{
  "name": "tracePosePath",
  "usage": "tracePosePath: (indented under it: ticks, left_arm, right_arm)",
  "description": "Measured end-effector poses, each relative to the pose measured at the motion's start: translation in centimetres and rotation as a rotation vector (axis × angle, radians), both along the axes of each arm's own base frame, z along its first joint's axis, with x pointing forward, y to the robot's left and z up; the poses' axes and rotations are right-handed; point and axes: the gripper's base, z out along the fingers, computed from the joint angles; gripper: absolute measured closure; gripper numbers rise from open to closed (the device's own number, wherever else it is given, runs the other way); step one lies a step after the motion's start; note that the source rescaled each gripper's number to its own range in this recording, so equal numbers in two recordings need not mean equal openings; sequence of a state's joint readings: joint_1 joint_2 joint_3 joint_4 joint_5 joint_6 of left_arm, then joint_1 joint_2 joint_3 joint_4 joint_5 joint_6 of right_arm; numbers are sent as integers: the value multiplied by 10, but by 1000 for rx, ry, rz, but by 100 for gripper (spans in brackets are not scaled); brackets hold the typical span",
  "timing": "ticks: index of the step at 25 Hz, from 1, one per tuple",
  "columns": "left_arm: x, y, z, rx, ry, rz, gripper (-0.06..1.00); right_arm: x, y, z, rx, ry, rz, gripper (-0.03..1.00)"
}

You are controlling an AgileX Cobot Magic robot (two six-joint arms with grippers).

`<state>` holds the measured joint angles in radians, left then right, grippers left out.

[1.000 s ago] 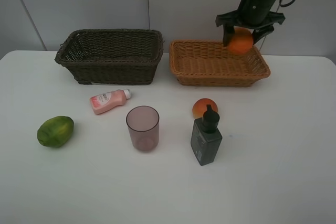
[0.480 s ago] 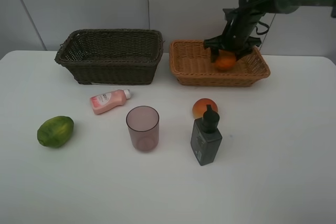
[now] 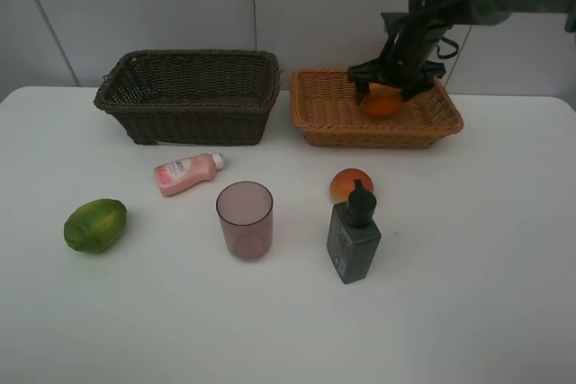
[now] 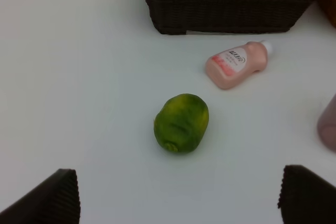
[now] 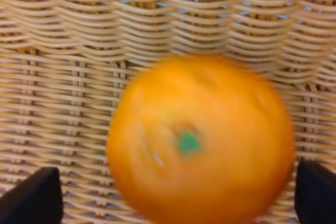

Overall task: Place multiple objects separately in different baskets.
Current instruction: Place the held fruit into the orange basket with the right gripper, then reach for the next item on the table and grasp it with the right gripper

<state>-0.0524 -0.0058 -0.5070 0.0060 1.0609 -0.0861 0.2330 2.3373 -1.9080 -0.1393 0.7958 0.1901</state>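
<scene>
Orange-skinned and round, the fruit point(image 3: 381, 102) lies inside the shallow tan wicker basket point(image 3: 324, 128), near its middle. It looks blurred in the right wrist view. The right gripper point(image 3: 391, 87) hovers just over it, jaws spread wider than the fruit, probably to leave it there. Left of that basket stands the deeper dark brown wicker basket point(image 3: 189, 119). Farther left on the white bench point(image 3: 468, 312) the left gripper point(image 4: 178, 198) hangs with jaws parted and empty above the green oval fruit point(image 4: 181, 123), apparently lining up on it. Nearby lies a pink squeeze bottle point(image 4: 236, 64) whose red label print is unreadable.
</scene>
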Motion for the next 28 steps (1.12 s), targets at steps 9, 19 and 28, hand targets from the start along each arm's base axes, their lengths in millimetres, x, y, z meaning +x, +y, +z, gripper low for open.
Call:
tracePosePath:
  ticks: [9, 19, 28]
  left_arm:
    - [0, 0, 0, 0, 0, 0, -4]
    - [0, 0, 0, 0, 0, 0, -4]
    - [0, 0, 0, 0, 0, 0, -4]
  right_arm:
    - [-20, 2, 42, -16, 68, -9, -3]
    - [-95, 32, 94, 5, 175, 106, -3]
    - [-177, 45, 104, -4, 204, 202, -3]
